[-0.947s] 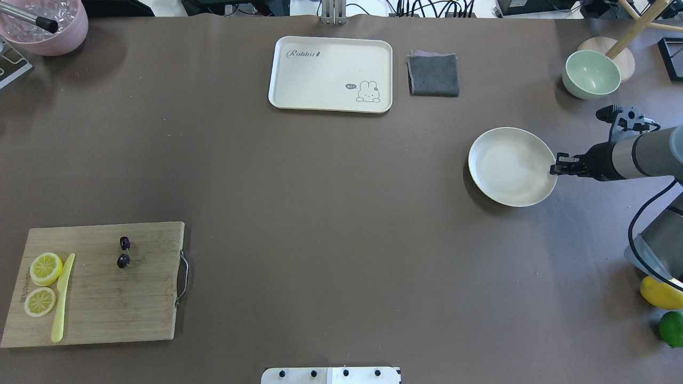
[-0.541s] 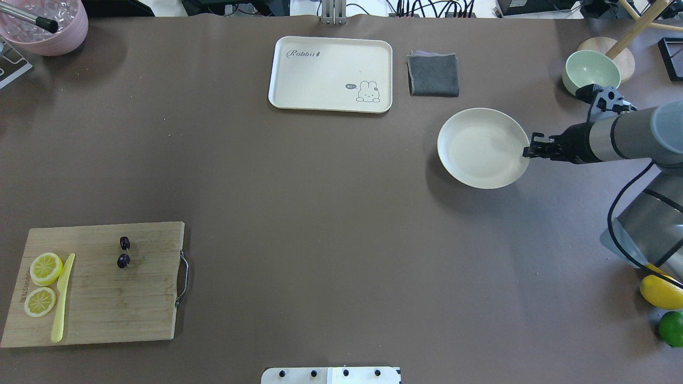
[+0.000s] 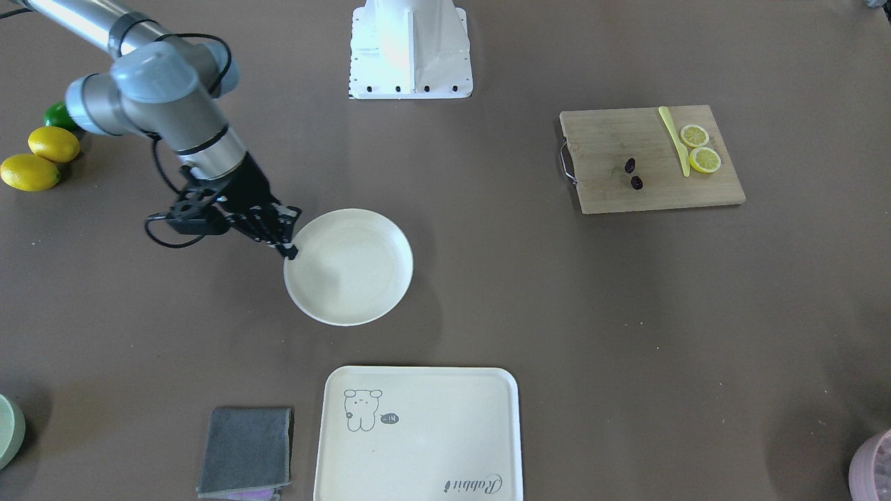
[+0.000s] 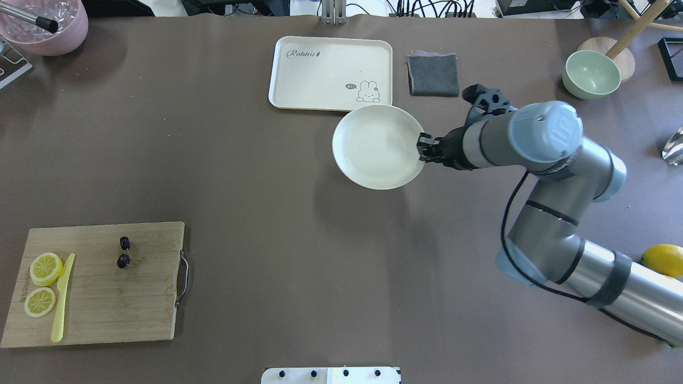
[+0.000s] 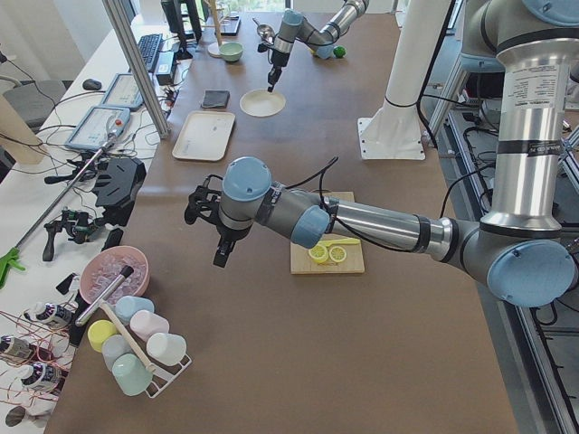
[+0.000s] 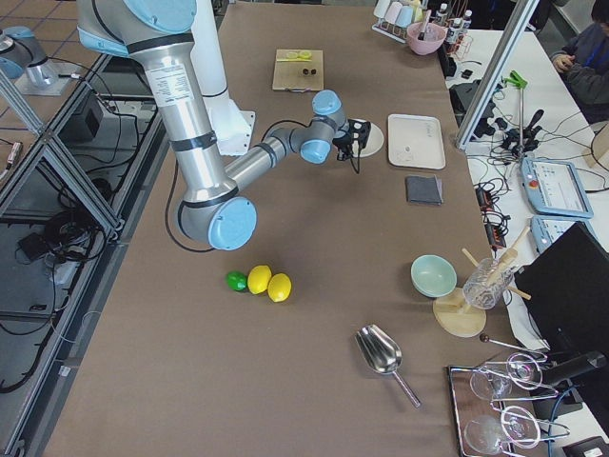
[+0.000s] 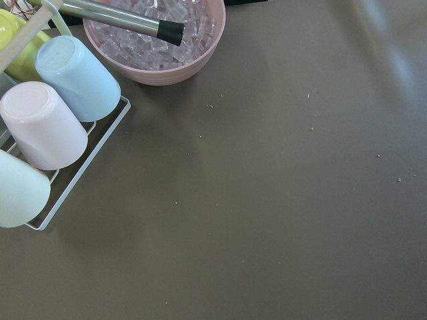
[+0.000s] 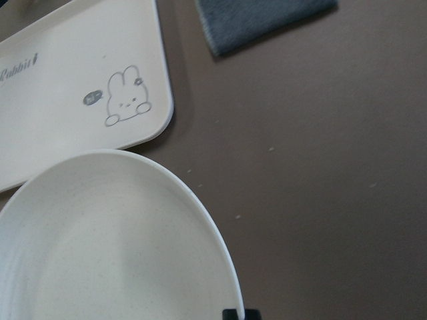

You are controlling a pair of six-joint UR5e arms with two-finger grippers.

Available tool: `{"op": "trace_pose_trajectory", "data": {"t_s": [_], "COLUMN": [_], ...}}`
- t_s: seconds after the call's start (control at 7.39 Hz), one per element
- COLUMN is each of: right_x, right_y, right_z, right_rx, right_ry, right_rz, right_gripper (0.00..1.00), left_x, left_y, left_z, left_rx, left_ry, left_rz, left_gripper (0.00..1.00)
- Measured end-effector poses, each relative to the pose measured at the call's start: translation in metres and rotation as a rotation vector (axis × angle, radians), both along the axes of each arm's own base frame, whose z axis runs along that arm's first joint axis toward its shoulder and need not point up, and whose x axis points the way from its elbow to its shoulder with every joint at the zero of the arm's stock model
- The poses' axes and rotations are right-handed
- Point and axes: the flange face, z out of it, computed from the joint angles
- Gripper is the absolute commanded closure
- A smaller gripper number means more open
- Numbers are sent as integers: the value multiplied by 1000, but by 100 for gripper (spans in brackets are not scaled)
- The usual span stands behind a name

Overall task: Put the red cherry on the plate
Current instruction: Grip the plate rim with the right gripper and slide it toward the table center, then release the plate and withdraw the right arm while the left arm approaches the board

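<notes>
The red cherry (image 4: pixel 124 252), two tiny dark fruits on a thin stem, lies on the wooden cutting board (image 4: pixel 133 298) at the near left, also seen in the front view (image 3: pixel 633 174). The round cream plate (image 4: pixel 373 149) hangs just above the table's middle back, close to the rabbit tray. My right gripper (image 4: pixel 423 148) is shut on its right rim, seen too at the plate (image 3: pixel 348 271) in the front view, where the gripper (image 3: pixel 289 249) pinches the edge. My left gripper (image 5: pixel 217 249) shows only in the exterior left view, far from the board; whether it is open or shut I cannot tell.
The rabbit tray (image 4: pixel 330 73) and a grey cloth (image 4: pixel 433 74) lie behind the plate. A green bowl (image 4: pixel 591 73) stands at the back right, a pink ice bowl (image 4: pixel 48 32) at the back left. Two lemon slices (image 4: pixel 45 268) and a yellow knife (image 4: pixel 62 298) share the board.
My right gripper has carried the plate leftward and slightly back, from the table's right side to just in front of the rabbit tray. The cherry has not moved.
</notes>
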Motion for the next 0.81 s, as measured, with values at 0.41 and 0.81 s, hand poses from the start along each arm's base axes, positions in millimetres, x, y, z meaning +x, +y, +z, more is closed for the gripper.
{"op": "trace_pose_trajectory", "data": {"t_s": [0.41, 0.81], "right_x": [-104, -124], "right_y": [65, 76], "right_z": [-49, -44], "right_rx": [-22, -21], "right_ry": [35, 60], "right_rz": [12, 5], "right_gripper": [90, 0], "left_x": [0, 0], "left_y": [0, 1], "left_z": [0, 1], "left_rx": [-2, -3], "left_ry": [2, 3], "left_rz": [1, 1], "left_gripper": [2, 2]}}
